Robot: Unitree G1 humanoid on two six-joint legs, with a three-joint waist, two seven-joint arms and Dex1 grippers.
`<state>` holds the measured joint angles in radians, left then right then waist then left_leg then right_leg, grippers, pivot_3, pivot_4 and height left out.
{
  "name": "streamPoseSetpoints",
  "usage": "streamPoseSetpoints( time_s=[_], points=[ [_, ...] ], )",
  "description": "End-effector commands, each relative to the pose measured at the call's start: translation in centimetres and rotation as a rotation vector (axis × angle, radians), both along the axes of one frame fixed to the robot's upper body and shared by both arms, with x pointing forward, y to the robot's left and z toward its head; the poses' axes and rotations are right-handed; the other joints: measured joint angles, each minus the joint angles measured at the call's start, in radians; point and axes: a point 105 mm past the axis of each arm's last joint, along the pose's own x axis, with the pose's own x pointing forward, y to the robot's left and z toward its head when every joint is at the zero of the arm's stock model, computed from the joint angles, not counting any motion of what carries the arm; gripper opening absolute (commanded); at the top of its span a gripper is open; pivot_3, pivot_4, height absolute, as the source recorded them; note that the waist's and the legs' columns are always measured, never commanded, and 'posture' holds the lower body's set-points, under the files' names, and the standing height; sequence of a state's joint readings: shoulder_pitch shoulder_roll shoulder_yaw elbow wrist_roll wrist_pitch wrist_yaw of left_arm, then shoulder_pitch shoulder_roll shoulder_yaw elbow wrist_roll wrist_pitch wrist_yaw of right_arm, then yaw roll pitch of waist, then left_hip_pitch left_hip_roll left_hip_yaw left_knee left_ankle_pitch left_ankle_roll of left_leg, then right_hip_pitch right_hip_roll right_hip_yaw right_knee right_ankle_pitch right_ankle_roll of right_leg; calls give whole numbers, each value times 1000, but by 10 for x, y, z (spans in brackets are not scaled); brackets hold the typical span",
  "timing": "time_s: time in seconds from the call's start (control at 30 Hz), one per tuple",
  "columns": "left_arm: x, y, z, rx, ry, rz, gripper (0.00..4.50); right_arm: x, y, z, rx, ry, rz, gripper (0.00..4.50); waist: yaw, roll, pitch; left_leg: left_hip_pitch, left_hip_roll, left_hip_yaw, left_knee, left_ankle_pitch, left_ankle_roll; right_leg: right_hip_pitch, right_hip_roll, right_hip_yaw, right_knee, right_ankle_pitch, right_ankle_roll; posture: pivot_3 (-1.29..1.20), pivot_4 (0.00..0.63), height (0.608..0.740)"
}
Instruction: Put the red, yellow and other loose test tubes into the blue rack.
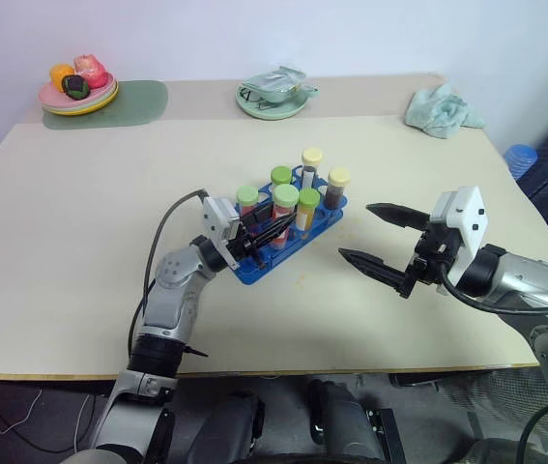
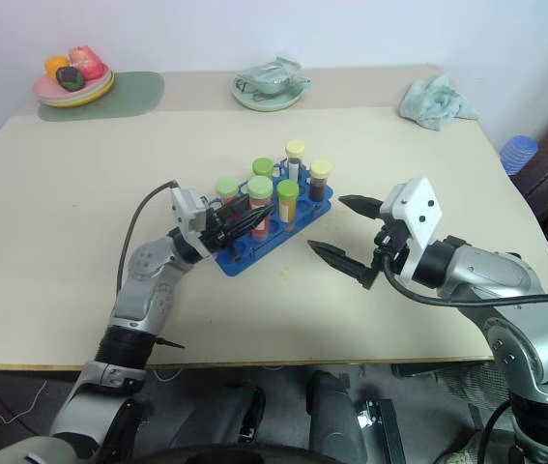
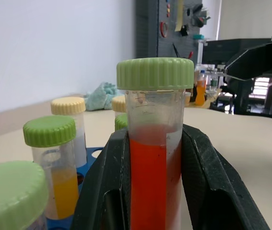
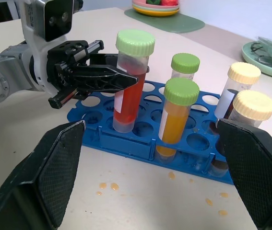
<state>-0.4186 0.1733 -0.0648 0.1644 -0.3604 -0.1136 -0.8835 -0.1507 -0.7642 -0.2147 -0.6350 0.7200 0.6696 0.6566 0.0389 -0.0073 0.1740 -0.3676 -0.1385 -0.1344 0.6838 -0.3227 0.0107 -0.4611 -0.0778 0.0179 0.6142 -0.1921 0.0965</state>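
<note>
Left gripper [image 4: 108, 76] clamped on a clear tube [image 4: 130, 86] of red liquid, green cap, upright, its base at the blue rack [image 4: 140, 139]. Right gripper [image 1: 378, 237] gapes wide, empty, just beside the rack.

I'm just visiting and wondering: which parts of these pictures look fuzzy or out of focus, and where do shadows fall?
Left wrist view: the nearest green cap is blurred, as is the background shelving; the red tube is sharp. Right wrist view: the right pincer's fingers look soft and oversized. Left eye view: faint shadows beneath the blue rack.
</note>
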Motion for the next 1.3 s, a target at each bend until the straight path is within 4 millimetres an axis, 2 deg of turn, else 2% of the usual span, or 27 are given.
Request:
streamPoseSetpoints(
  time_s=[0.03, 0.73, 1.03, 1.3],
  points=[
    [-3, 3, -7, 15, 31, -2, 835, -5, 1, 12, 2, -62, 10, 4500, 0, 0, 0, 0, 0, 0, 0, 0, 0, 0, 0, 0, 0, 0, 0, 0, 150, 740],
    [13, 13, -14, 75, 28, 82, 835, -9, 1, 11, 7, -59, -9, 4500, 0, 0, -4, 2, 0, 0, 0, 0, 0, 2, 0, 0, 0, 0, 0, 0, 150, 740],
    [-1, 0, -13, 46, 47, -25, 835, -9, 0, 11, 9, -62, -16, 4500, 1, 0, -6, 3, 0, 0, 0, 0, 0, 2, 0, 1, 0, 0, 0, 0, 150, 740],
    [-2, -7, -13, 57, 57, -72, 835, -10, -2, 10, 10, -63, -29, 4500, 2, 0, -6, 3, 0, 0, 0, 0, 0, 3, 0, 0, 0, 0, 0, 0, 150, 740]
  ],
)
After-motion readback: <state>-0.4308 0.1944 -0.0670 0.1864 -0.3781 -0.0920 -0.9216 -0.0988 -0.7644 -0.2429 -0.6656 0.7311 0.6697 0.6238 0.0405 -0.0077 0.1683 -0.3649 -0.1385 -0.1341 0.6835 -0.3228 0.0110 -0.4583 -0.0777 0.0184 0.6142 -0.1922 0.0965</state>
